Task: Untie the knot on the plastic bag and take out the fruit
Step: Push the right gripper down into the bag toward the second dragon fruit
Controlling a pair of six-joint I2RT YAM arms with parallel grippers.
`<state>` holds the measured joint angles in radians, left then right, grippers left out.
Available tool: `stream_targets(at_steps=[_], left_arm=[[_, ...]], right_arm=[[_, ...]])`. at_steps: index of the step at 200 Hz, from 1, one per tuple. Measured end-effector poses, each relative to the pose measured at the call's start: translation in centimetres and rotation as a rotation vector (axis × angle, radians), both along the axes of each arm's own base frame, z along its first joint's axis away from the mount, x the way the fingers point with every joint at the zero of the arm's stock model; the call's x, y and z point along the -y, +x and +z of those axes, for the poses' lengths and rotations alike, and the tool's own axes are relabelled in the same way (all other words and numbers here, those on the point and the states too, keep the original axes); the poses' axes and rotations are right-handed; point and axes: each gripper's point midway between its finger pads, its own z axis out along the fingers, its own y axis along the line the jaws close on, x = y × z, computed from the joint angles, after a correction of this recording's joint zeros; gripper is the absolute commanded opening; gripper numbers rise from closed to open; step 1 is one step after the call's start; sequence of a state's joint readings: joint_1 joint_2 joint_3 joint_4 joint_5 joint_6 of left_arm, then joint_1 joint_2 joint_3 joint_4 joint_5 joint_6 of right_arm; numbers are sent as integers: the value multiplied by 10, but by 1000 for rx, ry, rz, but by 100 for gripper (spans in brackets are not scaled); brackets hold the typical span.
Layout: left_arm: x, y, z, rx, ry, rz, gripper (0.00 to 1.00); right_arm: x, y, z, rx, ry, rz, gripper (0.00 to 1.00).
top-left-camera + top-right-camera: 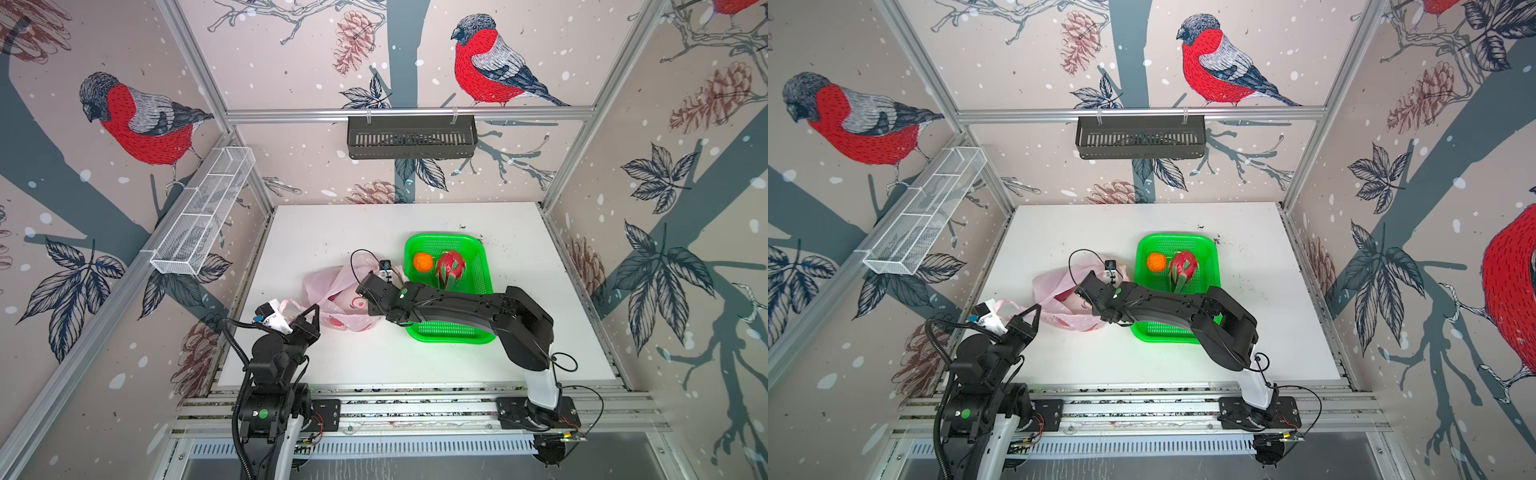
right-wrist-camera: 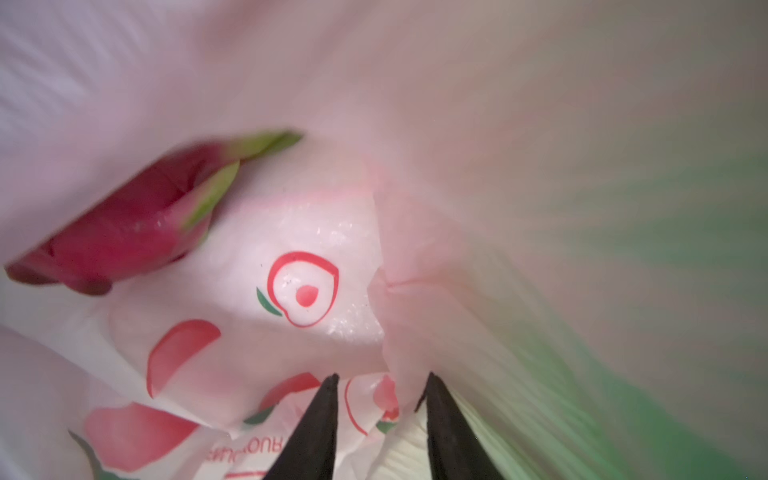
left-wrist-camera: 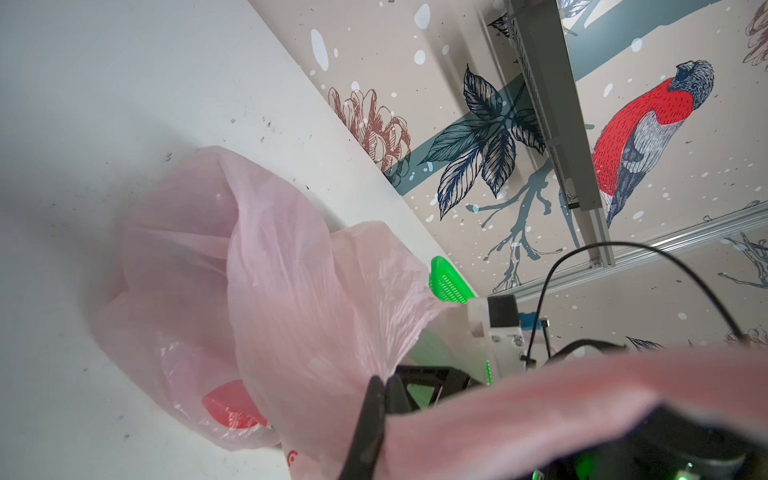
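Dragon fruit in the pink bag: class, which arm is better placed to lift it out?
Right: right gripper open inside the plastic bag near the dragon fruit; left gripper shut on the bag.

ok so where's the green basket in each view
Both top views: green basket right of centre, right arm across it.
Left wrist: one corner peeks past the pink plastic bag.
Right wrist: only a green blur through the film, likely it.
Shared landmark: the pink plastic bag beside it.
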<state>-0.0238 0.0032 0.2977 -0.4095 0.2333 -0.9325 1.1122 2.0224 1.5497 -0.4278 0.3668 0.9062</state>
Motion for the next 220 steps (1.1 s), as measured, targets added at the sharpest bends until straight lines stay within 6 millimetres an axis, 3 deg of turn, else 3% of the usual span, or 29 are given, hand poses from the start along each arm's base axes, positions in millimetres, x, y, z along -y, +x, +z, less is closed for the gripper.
stream_targets(at_steps=[33, 65, 110, 163, 220], left_arm=[[-1, 0, 1, -2, -4, 6, 0], [-2, 1, -3, -10, -3, 15, 0], [-4, 4, -19, -47, -3, 28, 0], [-8, 9, -28, -90, 7, 51, 0], [-18, 11, -31, -100, 39, 104, 0]], right_arm=[[-11, 30, 18, 51, 11, 7, 41], [-15, 34, 21, 60, 5, 35, 42], [-40, 18, 13, 13, 75, 133, 43], [-89, -25, -3, -41, 170, 340, 41], [-79, -45, -46, -102, 130, 408, 39]])
